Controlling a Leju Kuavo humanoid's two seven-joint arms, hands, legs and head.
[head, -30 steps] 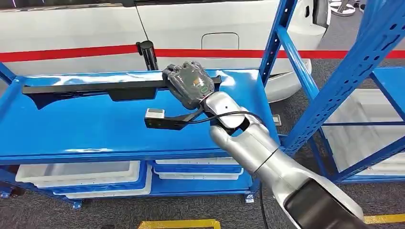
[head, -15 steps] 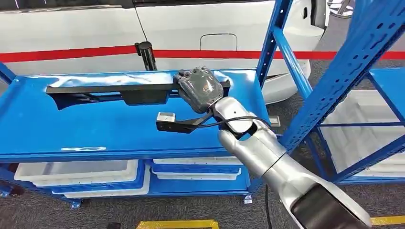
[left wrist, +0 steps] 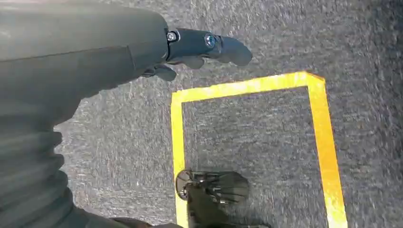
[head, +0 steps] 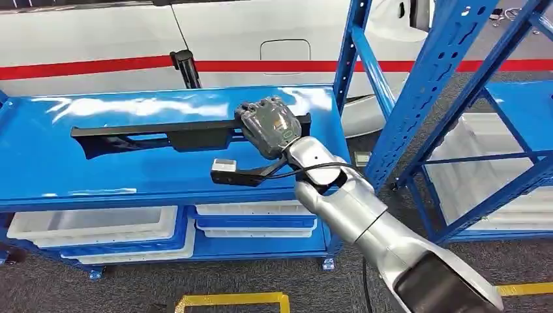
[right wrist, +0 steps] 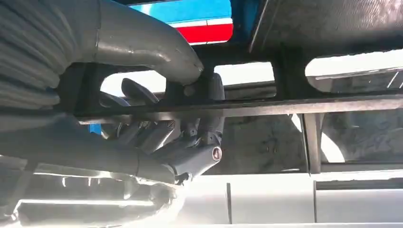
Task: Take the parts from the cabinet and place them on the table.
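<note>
The robot's right hand (head: 269, 125) grips a long black plastic car trim part (head: 163, 135) near its right end, over the top shelf of a blue cabinet (head: 59, 173). Its fingers (right wrist: 199, 142) curl around the part's bar, thumb opposite. The left hand (left wrist: 199, 47) hangs above grey floor, fingers loosely extended, holding nothing.

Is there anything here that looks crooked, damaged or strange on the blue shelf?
Nothing stands out. The long black part is held up above the blue shelf, with the right hand gripping its end. No breakage or spill is visible.
</note>
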